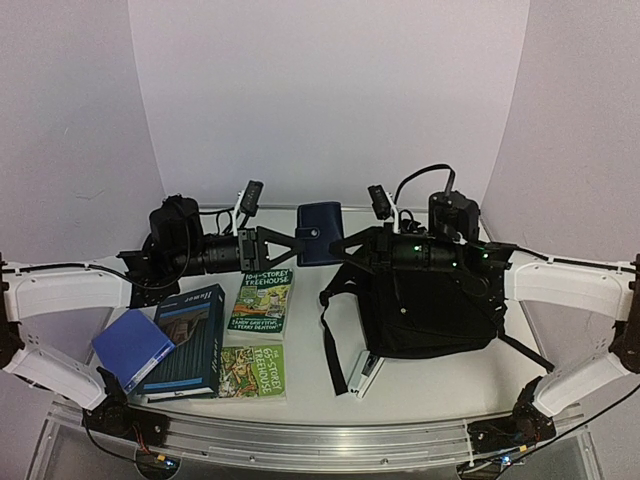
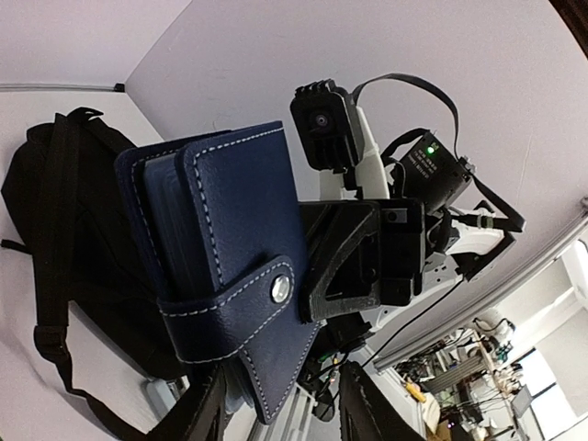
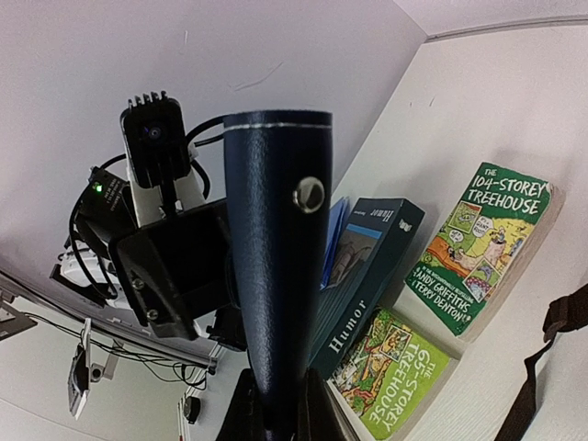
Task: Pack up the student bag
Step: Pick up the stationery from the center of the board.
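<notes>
Navy wallet (image 1: pixel 320 232) aloft; books (image 1: pixel 262 302) beside black backpack (image 1: pixel 430 310).

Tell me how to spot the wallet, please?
Start at the big black bag on the right of the table. Just beyond its top left corner, between the left gripper and right gripper, is the wallet. Unlike the books nearer the front, it is small and dark blue, with white stitching and a silver snap.

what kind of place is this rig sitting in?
Probably a robotics lab: white backdrop booth, aluminium mounting rail at the near edge, cluttered workbenches behind in the left wrist view.
</notes>
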Motion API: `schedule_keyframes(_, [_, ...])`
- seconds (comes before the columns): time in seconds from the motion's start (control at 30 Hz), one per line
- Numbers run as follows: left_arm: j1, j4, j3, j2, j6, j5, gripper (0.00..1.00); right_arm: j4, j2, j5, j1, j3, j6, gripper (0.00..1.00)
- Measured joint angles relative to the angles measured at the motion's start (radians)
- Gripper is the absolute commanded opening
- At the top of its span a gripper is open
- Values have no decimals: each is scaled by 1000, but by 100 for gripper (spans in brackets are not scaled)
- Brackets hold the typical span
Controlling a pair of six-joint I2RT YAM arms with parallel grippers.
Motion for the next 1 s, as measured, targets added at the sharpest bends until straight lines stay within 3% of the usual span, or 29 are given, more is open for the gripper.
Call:
schedule_keyframes(0.2, [4,-121,7,-45,43,-24,84,-3,-14,-5,0,-16,-2,0])
schedule_keyframes(0.43, [20,-238,94,-57,98,-19,95,-2,-42,-62,0,-18,-17,0])
schedule_keyframes(0.7, [21,-219,139,-4,98,37,91,4,-64,-126,1,-22,-32,0])
schedule_keyframes(1.0, [21,-143,159,73,58,96,65,1,-72,-149,1,-36,-37,0])
